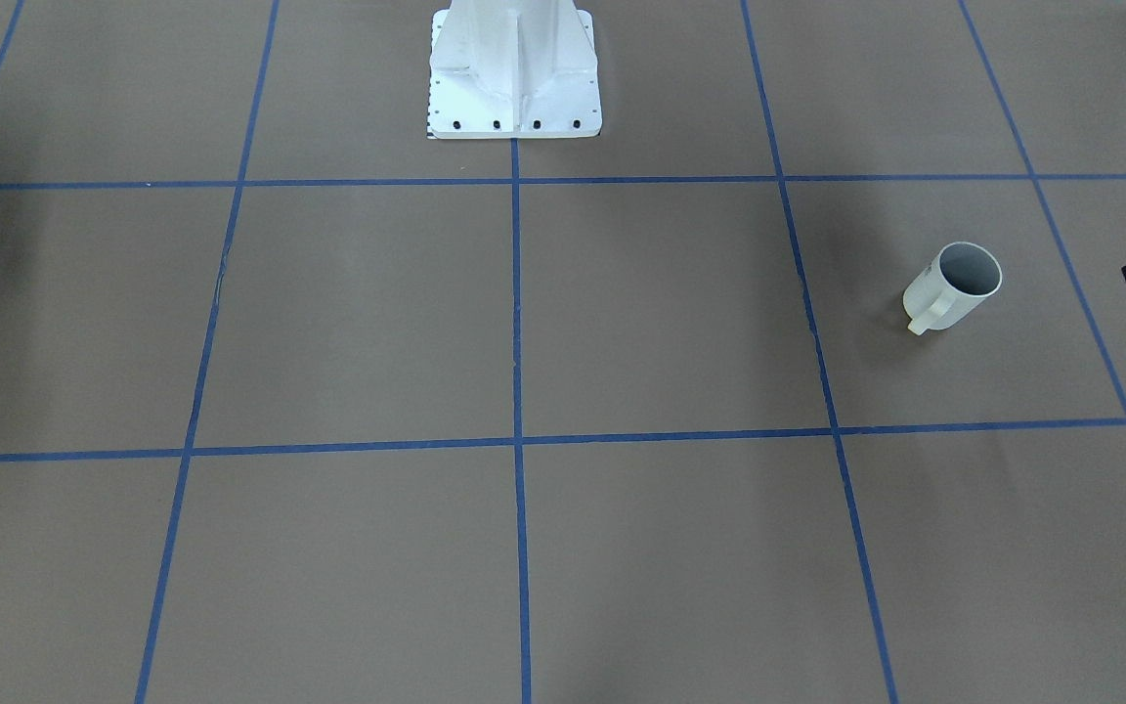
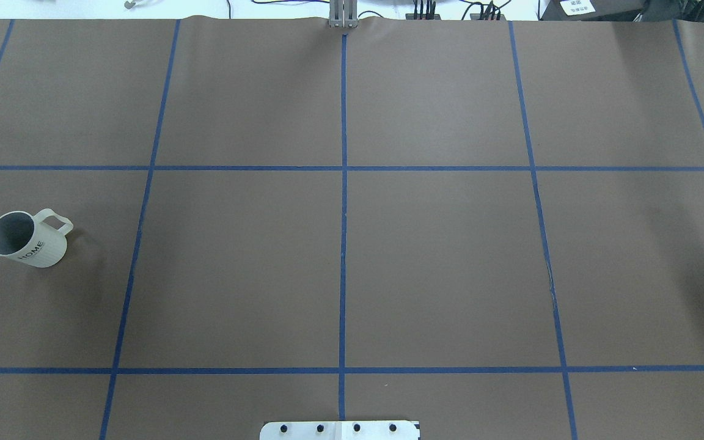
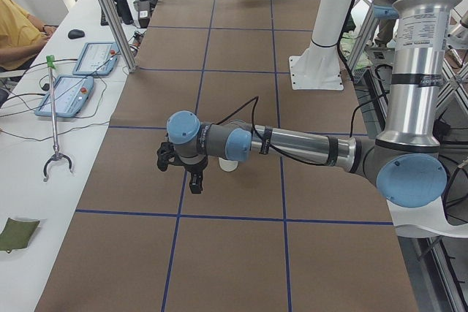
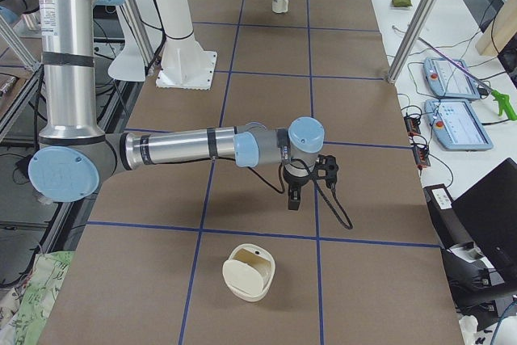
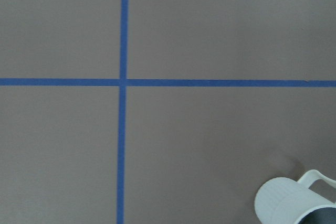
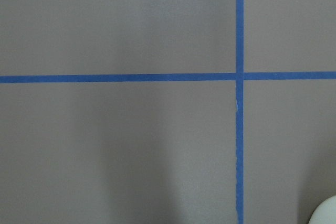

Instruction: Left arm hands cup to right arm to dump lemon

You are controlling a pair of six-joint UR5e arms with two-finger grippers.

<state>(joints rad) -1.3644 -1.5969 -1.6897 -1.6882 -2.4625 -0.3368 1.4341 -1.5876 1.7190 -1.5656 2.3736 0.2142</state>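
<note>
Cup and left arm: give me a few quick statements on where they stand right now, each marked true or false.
1. The off-white cylindrical mug with a loop handle stands upright on the brown table with blue tape lines. True.
2. The left arm's black tool grips the mug. False: the mug stands free on the table, with the tool off to its side.
3. The mug sits on the robot's right half of the table. False: it is near the left edge of the overhead view, on the robot's left.
4. Dark lettering on the mug's side reads HOME. True.
</note>
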